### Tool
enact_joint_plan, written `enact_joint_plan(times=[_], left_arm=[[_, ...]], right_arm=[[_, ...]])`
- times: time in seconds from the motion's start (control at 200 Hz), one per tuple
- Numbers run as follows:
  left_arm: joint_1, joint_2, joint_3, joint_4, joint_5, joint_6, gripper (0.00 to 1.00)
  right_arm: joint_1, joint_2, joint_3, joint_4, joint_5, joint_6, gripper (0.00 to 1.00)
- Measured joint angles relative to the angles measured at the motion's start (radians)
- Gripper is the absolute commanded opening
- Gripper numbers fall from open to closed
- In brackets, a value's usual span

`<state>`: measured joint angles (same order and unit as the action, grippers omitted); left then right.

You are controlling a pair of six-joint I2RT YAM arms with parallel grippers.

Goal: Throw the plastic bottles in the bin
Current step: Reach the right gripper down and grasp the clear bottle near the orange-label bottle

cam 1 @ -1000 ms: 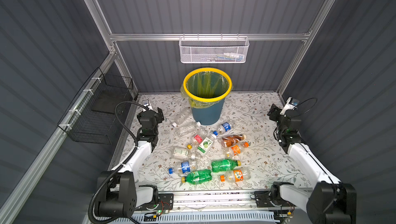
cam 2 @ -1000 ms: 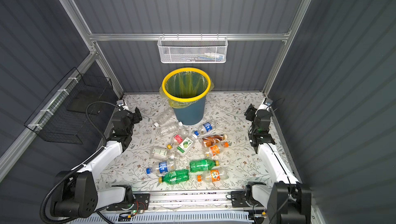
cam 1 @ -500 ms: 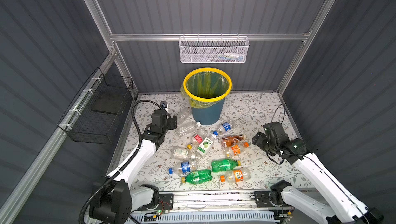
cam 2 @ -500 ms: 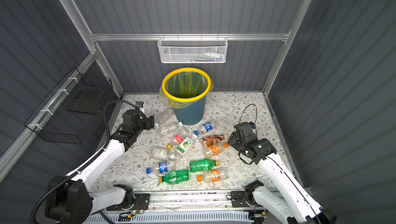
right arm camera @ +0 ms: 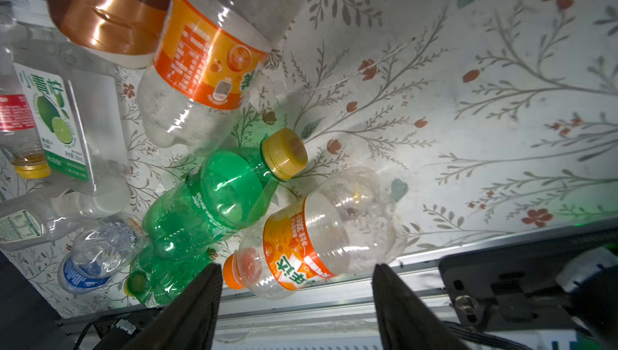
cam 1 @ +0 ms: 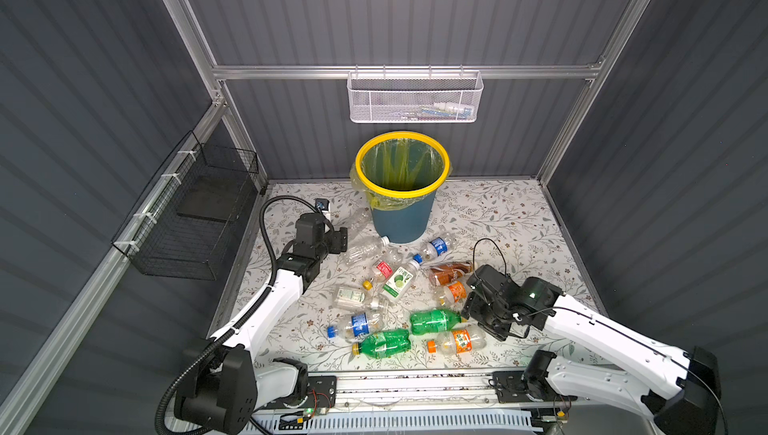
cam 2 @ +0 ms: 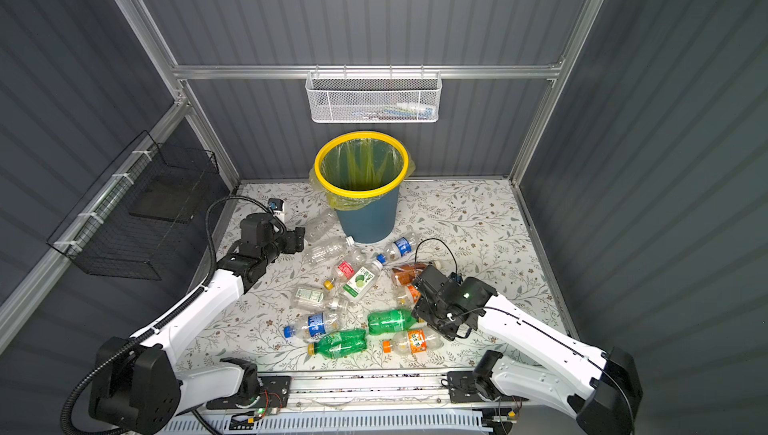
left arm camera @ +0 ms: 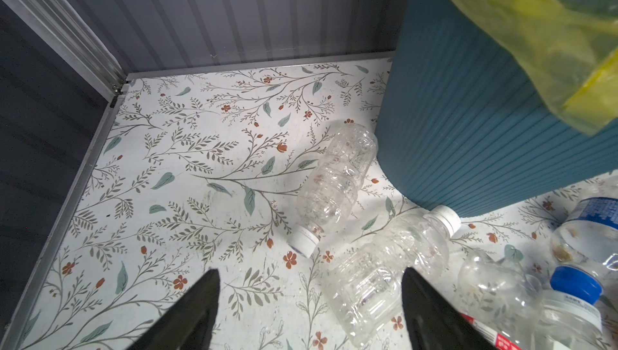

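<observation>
- You work on a white table top point(cam 1: 498, 212) printed with grey-green sprigs and small red flowers. A metal rail runs along its near edge.
- Dark grey ribbed walls point(cam 1: 415, 9) close it in on three sides, set in an aluminium frame.
- One white mesh basket point(cam 1: 415, 100) hangs on the back rail. One black wire basket point(cam 1: 187, 212) hangs on the left wall.
- One bin point(cam 1: 401, 221) stands upright at the back middle of the table, with a yellow rim and its liner draped over the side.
- The plastic bottles point(cam 2: 328, 250) all lie on the table in front of the bin. You can count twelve, but the clear ones overlap, so that may be one off.
- By kind:
  - two green bottles point(cam 1: 435, 320)
  - one brown bottle point(cam 1: 449, 273)
  - two orange-labelled bottles point(cam 1: 459, 340)
  - two blue-labelled bottles point(cam 1: 357, 324)
  - one red-labelled bottle point(cam 1: 382, 268)
  - one lime-labelled bottle point(cam 1: 398, 282)
  - one clear bottle with a small green-white label point(cam 1: 352, 295)
  - two plain clear bottles point(cam 1: 365, 249)
- Two arms are in view.
- Your left gripper point(left arm camera: 311, 271) hangs near the clear bottles left of the bin, fingers apart and gripping nothing.
- Your right gripper point(right arm camera: 297, 266) hangs over the near right edge of the heap, above a green bottle and an orange-labelled one. Its fingers are apart and nothing is held.
</observation>
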<state>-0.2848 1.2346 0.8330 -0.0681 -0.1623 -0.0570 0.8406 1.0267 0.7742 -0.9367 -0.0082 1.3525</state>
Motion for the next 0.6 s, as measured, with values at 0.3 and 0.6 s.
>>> enact_joint_plan(times=[0.3,0.6], left_arm=[[0.0,0.0,0.0,0.0,0.04,-0.023,0.85],[0.0,0.0,0.0,-0.01,0.056,-0.033,0.85]], right_arm=[[0.124,0.041,-0.074,0.102,-0.055,0.129,0.75],[0.14,0.064,-0.127,0.125,-0.078,0.194,0.78]])
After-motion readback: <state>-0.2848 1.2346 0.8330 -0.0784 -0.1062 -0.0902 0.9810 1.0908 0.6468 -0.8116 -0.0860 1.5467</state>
